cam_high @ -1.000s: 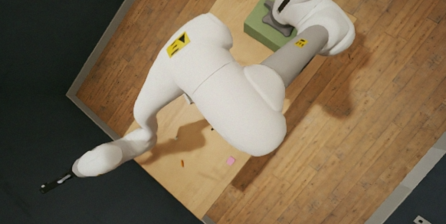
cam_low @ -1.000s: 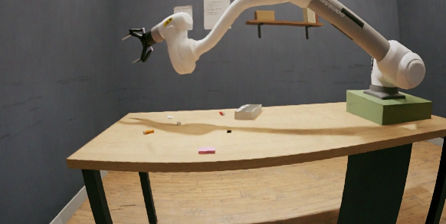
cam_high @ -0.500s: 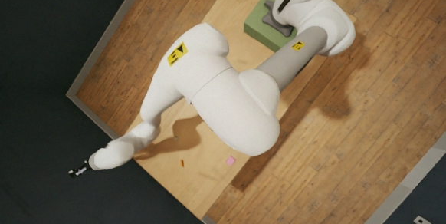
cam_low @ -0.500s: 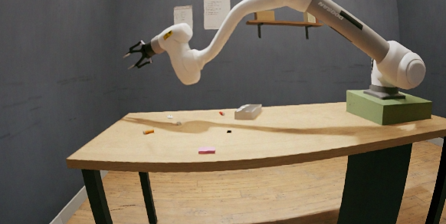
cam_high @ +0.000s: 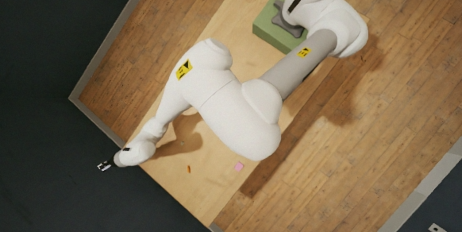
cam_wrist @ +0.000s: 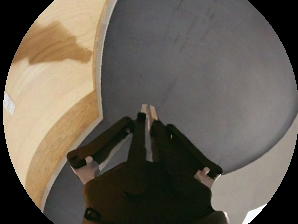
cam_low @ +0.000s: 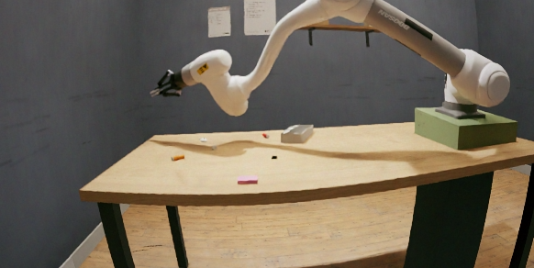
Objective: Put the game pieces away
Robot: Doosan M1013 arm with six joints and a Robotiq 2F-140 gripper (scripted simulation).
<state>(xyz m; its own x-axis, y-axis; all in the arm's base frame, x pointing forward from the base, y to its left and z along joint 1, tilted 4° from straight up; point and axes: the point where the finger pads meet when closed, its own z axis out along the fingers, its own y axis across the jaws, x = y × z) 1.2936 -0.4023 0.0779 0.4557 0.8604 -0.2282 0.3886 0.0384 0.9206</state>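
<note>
My gripper [cam_high: 104, 166] [cam_low: 156, 91] [cam_wrist: 147, 111] is shut with nothing between its fingers. It hangs high in the air, out past the table's left end. A grey bin [cam_low: 297, 133] stands at the back middle of the table [cam_low: 349, 160] [cam_high: 226, 27]; I cannot read its mark. Small pieces lie scattered on the table: an orange one [cam_low: 177, 157] [cam_high: 189, 168], a white one [cam_low: 203, 139], a red one [cam_low: 265, 135] next to the bin, a black one [cam_low: 274, 157] and a tiny grey one [cam_low: 214, 147] [cam_high: 182, 142]. A flat pink block [cam_low: 248, 179] [cam_high: 238, 166] lies near the front edge.
The arm's green base block [cam_low: 463, 129] [cam_high: 270, 23] stands at the table's right end. The arm arches high over the table and hides the bin in the top view. A grey wall lies behind the gripper.
</note>
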